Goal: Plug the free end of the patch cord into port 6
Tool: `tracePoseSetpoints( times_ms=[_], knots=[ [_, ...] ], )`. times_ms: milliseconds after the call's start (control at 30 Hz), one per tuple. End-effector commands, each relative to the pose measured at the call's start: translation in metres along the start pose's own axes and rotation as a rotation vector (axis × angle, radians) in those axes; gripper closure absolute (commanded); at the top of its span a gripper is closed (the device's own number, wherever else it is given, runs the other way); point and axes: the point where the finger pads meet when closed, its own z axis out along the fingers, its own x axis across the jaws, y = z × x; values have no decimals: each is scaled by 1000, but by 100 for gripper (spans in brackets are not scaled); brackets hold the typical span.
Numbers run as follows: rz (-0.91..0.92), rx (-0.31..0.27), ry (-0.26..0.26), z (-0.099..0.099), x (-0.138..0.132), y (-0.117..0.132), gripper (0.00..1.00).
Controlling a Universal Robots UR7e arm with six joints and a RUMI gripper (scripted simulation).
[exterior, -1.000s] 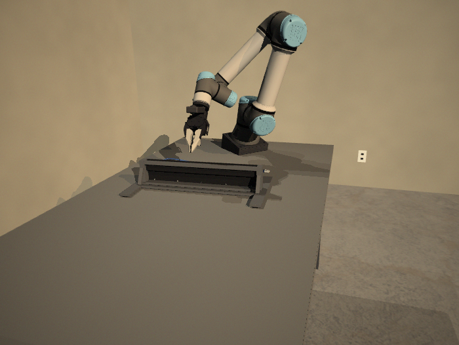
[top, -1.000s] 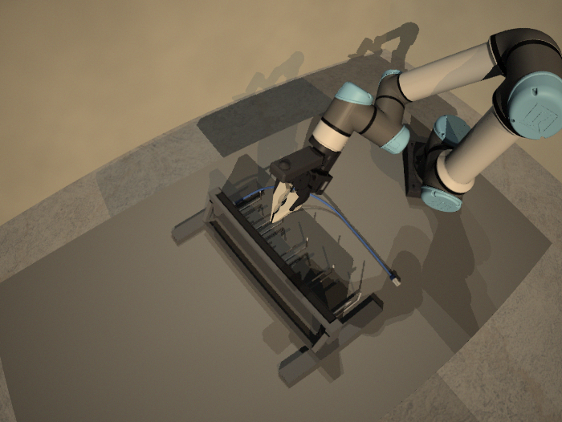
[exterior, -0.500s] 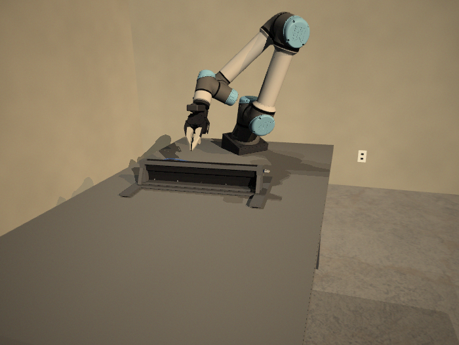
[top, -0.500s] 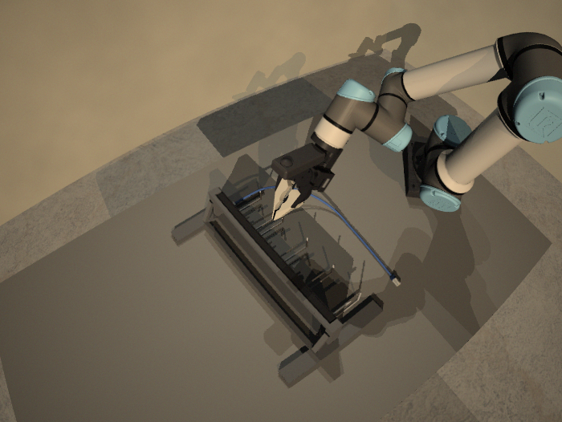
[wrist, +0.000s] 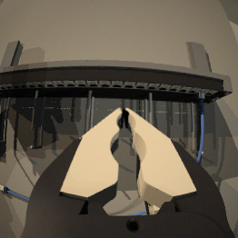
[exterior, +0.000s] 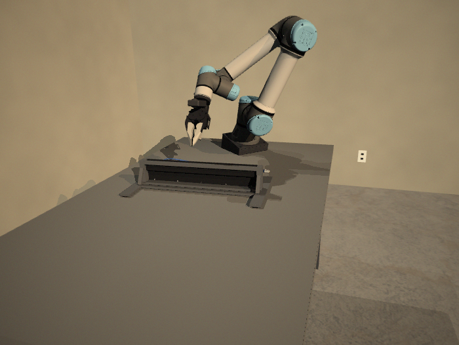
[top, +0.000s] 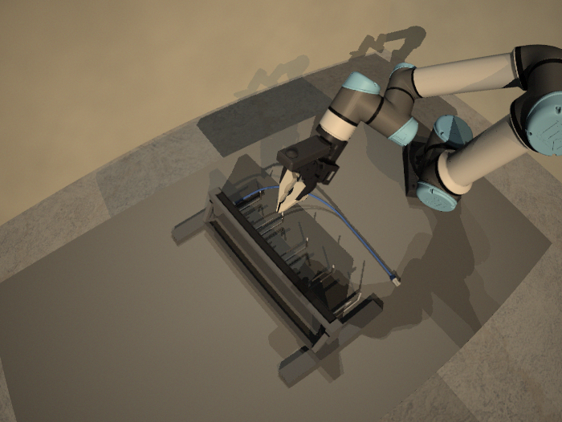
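The black gripper with pale, pointed fingers [top: 278, 211] [exterior: 192, 144] hovers with its tips together, gripping nothing. In the top view, the blue cord's free, clear plug [top: 396, 281] lies well to its right and lower, slantwise beyond the rack's right end.

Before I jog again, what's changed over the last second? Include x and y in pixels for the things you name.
The gripper [top: 278, 212] [exterior: 191, 145] [wrist: 123, 110] has risen and drawn back slightly from the rack [top: 277, 256] [exterior: 204, 163] [wrist: 114, 65]. Nothing was grasped or released; its jaws remain shut, empty. The rack and the cord's free plug [top: 395, 282] [exterior: 266, 170] [wrist: 4, 189] show no visible shift.
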Motion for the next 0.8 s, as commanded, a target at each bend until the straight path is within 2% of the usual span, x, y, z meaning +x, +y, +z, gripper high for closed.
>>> tracePoseSetpoints(
  times_ms=[0, 767],
  knots=[
    [-1, -1, -2, -11, 0, 0, 100],
    [-1, -1, -2, -61, 0, 0, 100]
  ],
)
